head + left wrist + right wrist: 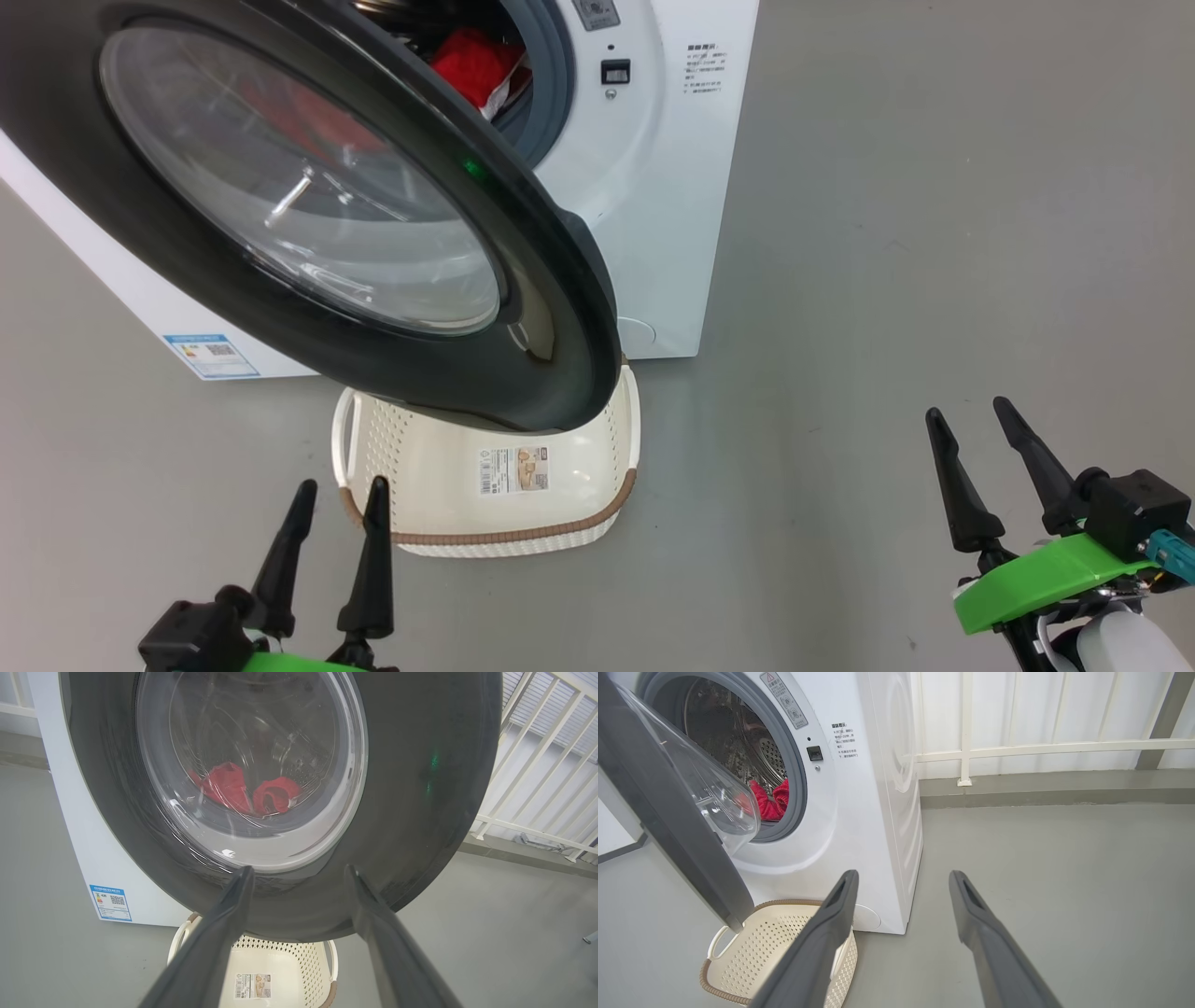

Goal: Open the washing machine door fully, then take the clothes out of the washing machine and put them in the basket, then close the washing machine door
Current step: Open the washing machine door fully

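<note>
The washing machine door (308, 205) with its black rim and glass bowl stands partly open, swung out over the basket (448, 504). Red clothes (476, 65) lie inside the drum of the white washing machine (653, 187); the right wrist view shows the clothes (770, 800) past the door (668, 812), and the left wrist view shows the clothes (243, 793) through the glass. The cream basket (756, 947) sits empty on the floor below the door. My left gripper (338, 487) is open at the lower left, near the basket's front corner. My right gripper (966, 411) is open at the lower right, apart from everything.
Grey floor (887, 280) spreads to the right of the machine. A white railing (1041, 746) and a wall stand behind the machine. A blue sticker (210, 355) marks the machine's lower front.
</note>
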